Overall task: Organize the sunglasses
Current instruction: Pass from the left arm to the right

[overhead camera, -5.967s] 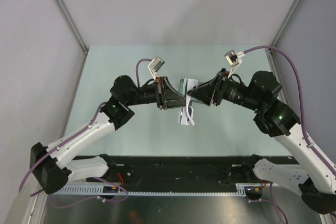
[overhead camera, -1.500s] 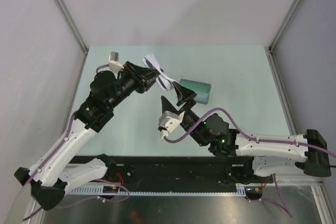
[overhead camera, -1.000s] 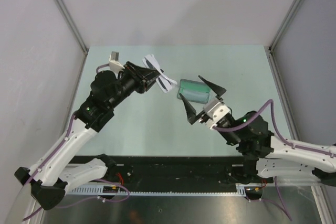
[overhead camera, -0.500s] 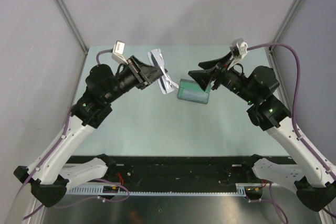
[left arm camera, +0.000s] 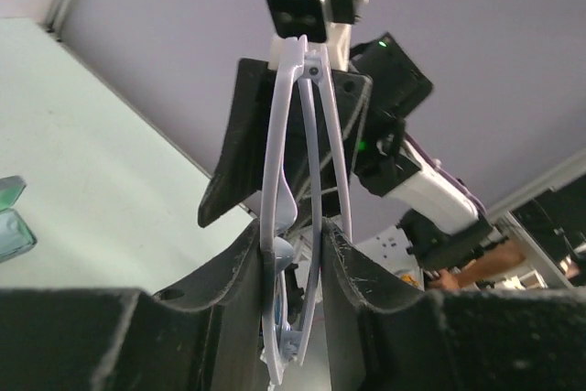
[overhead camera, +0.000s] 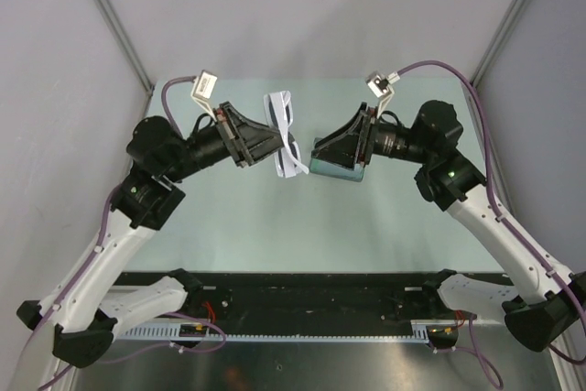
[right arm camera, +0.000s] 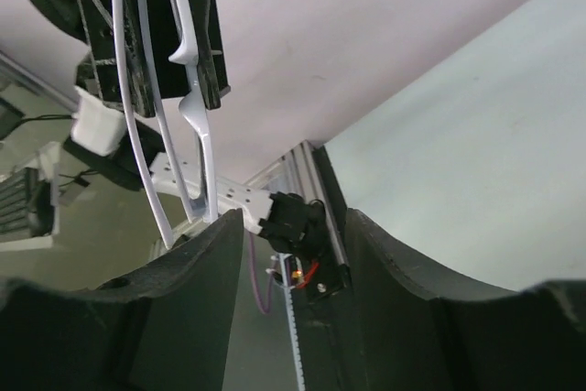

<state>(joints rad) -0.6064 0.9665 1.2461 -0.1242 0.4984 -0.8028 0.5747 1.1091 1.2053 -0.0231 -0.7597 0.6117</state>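
Handover position above the middle of the table (overhead camera: pixel 229 217), seen from overhead. The left gripper (overhead camera: pixel 277 146) pinches the sunglasses (overhead camera: pixel 287 139) and holds them in the air, apparently folded, with the white frame standing on edge. The left wrist view shows the frame wedged between both pads. The right gripper (overhead camera: pixel 317 147) faces it from the opposite side, tips just beside the sunglasses, with its jaws apart and nothing between them. In the right wrist view the white frame (right arm camera: pixel 190 103) lies ahead of the gap and off to one side, not inside it. The case (overhead camera: pixel 341 168) lies on the table directly beneath the right gripper.

Change over the last second or so: the right arm was already raised near the middle and has turned to face the left arm. Its jaws were wide half a second ago and are now narrower. The left arm has carried the sunglasses a little toward the centre and turned them toward the incoming fingers.

Meaning for the task, as it looks from here: a pass or a two-handed regrip is being set up, probably to line the sunglasses up for the case. The sunglasses are not yet in the case, so the main step remains undone. No view confirms contact between the right fingers and the frame.
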